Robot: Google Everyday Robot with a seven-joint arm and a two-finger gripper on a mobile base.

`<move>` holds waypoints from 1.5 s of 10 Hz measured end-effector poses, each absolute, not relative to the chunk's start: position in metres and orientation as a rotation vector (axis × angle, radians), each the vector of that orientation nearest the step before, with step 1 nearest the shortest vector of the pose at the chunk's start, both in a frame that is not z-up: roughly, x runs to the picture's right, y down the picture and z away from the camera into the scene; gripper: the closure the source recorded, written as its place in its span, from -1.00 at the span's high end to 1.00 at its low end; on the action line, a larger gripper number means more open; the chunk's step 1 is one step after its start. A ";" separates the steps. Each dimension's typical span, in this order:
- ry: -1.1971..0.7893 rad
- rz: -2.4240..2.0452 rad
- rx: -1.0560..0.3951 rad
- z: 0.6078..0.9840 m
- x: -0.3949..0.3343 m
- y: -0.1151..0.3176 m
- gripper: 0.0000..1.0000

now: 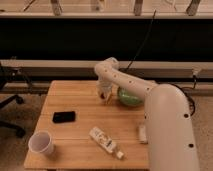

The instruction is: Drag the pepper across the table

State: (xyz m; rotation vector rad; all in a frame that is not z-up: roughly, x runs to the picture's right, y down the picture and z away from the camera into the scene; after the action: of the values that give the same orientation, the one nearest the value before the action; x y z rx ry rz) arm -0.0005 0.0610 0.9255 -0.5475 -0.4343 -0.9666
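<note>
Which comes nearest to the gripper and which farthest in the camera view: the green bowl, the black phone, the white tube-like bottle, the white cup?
The gripper hangs over the far part of the light-wood table.
1. Green bowl, just beside it toward the right edge.
2. Black phone, left of it and nearer the camera.
3. White tube-like bottle, near the front edge.
4. White cup, front left corner.
</note>
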 end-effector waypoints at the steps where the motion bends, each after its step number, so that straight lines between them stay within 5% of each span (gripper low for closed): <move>1: -0.433 -0.962 -0.549 0.924 0.004 0.062 -1.00; 15: -0.415 -0.879 -0.558 0.886 0.049 0.101 -1.00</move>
State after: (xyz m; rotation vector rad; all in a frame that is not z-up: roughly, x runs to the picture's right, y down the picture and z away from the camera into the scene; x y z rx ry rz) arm 0.0490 0.1012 0.8861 -0.5580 -0.4153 -0.8794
